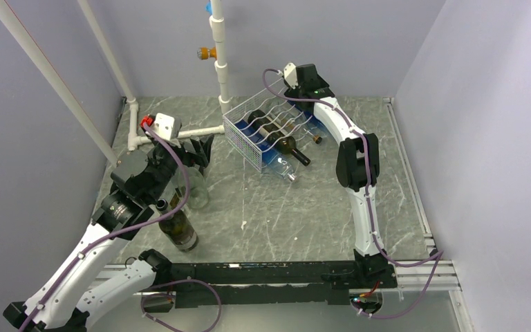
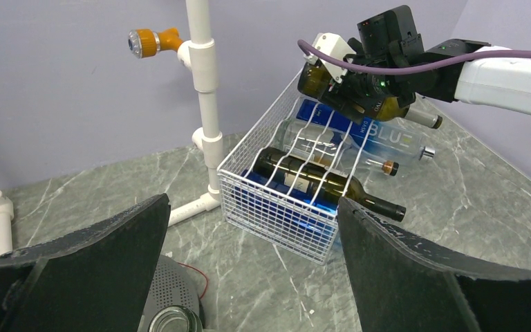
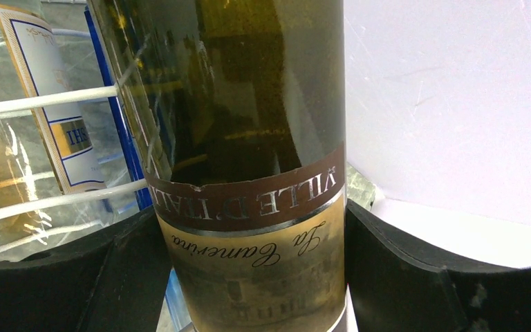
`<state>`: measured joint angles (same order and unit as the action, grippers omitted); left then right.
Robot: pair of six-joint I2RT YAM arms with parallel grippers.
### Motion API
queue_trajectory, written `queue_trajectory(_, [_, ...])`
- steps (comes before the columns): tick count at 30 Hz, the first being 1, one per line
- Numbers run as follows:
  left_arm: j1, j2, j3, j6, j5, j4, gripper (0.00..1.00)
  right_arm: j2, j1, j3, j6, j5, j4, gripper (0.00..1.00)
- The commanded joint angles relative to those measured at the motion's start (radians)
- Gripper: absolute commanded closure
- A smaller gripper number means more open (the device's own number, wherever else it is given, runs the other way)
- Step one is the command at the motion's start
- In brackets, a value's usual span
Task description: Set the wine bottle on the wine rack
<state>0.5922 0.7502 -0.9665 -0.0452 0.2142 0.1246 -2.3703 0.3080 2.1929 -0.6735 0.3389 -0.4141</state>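
Observation:
The white wire wine rack [image 1: 245, 142] stands at the back centre of the table and holds a dark bottle [image 2: 318, 183], a clear bottle [image 2: 311, 142] and a blue bottle [image 2: 387, 138], all lying down. My right gripper [image 1: 304, 90] is at the rack's far side, around an olive-green wine bottle [image 3: 256, 235] with a brown and gold label. The bottle lies tilted over the rack's top rods [image 3: 41, 100], and its body [image 2: 394, 109] shows under the gripper [image 2: 366, 76]. My left gripper [image 1: 195, 149] is open and empty [image 2: 252, 277], left of the rack.
A clear bottle [image 1: 197, 194] and a dark green bottle [image 1: 178, 227] stand upright by my left arm. A white pipe frame [image 1: 221, 69] with an orange nozzle [image 1: 207, 52] rises behind the rack. A grey perforated disc [image 2: 169, 294] lies under the left gripper.

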Motion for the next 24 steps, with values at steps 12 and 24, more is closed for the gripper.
queue_trajectory(12, [-0.002,0.004,-0.028,-0.003,-0.019,-0.025,0.04,0.057,0.004,0.045,-0.016,0.002,0.049,0.02])
queue_trajectory(24, [-0.002,-0.017,-0.037,0.012,0.011,-0.012,0.04,0.210,0.076,-0.007,0.038,0.092,0.065,0.00])
